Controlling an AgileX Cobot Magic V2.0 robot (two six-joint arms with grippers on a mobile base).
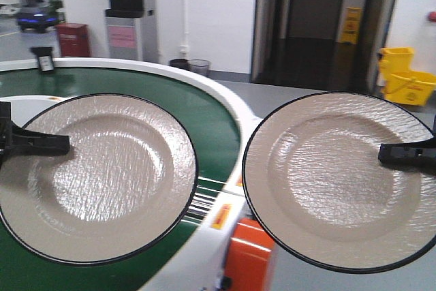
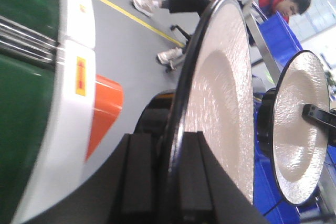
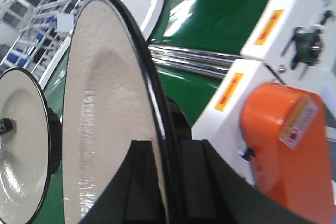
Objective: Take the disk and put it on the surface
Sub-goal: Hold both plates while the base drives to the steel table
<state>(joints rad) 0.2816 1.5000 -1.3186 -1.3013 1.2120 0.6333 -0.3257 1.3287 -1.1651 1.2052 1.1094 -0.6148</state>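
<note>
- Green conveyor belt (image 1: 204, 119), white-rimmed, underneath.
- Over belt: left plate (image 1: 102, 182), rim clamped by left gripper (image 1: 61, 145).
- Past belt edge, above orange cover (image 1: 248, 258): right plate (image 1: 334, 189), rim clamped by right gripper (image 1: 388, 153).

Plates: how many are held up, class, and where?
2. The left plate, in the left gripper, over the green belt; the right plate, in the right gripper, beyond its white rim. Another may lie on the belt, mostly hidden.

A pair, set side by side.
Left disk (image 1: 95, 178) is held at 9 o'clock over the conveyor belt (image 1: 204, 110); right disk (image 1: 337, 182) at 3 o'clock, past its rim.
</note>
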